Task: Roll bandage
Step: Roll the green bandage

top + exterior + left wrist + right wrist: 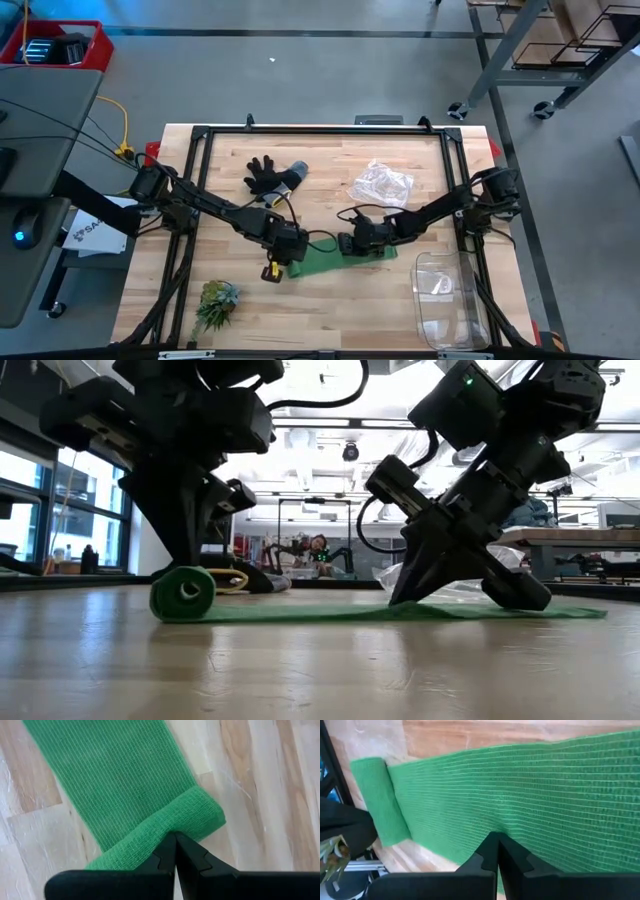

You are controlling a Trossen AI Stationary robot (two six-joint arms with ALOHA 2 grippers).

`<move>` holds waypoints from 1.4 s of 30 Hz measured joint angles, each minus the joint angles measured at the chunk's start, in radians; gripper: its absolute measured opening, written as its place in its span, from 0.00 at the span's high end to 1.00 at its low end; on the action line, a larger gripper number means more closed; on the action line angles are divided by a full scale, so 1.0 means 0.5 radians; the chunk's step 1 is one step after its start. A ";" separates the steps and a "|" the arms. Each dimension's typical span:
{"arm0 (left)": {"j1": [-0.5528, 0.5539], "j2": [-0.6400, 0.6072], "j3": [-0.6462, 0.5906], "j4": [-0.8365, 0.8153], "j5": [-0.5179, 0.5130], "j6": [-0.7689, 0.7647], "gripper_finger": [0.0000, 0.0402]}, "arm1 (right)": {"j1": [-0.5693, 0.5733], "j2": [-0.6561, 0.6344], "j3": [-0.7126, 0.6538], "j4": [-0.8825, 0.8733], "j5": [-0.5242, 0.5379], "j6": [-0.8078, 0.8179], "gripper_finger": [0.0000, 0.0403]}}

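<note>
The green bandage point(330, 262) lies flat on the wooden table, with its left end wound into a small roll point(183, 593). The roll rests on the table and the unrolled strip point(300, 612) runs toward the table's right. My left gripper point(175, 847) is shut and stands at the roll point(170, 827). My right gripper point(496, 845) is shut and stands on the flat strip point(520, 795), partway along it to the right of the roll point(377, 800). My left gripper touches the roll's upper side point(172, 827) with its shut fingertips, near the middle of the roll's width. The fingers come steeply from above. The roll lies on the table. My right gripper presses its shut fingertips point(408, 596) down on the flat strip near its near edge point(492, 827). The fingers slant down from the table's right. The strip lies flat on the table under them.
A black-and-grey glove point(270, 175) and a clear plastic bag point(382, 185) lie on the far half of the table. A clear container point(445, 295) stands at the near right, a spiky green plant tuft point(217, 303) at the near left. A black frame point(320, 131) edges the table.
</note>
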 joint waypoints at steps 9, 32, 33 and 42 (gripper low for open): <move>0.000 0.000 0.000 0.026 -0.023 0.016 1.00 | -0.008 -0.016 0.002 -0.037 -0.031 -0.036 1.00; 0.045 -0.160 0.001 -0.011 -0.203 0.085 1.00 | -0.008 -0.026 0.013 -0.211 -0.109 -0.119 1.00; 0.045 -0.163 0.001 -0.041 -0.203 0.091 1.00 | -0.008 -0.027 0.013 -0.234 -0.113 -0.119 1.00; 0.035 -0.159 -0.027 0.043 -0.195 0.006 1.00 | -0.008 -0.029 0.010 -0.345 -0.116 -0.155 1.00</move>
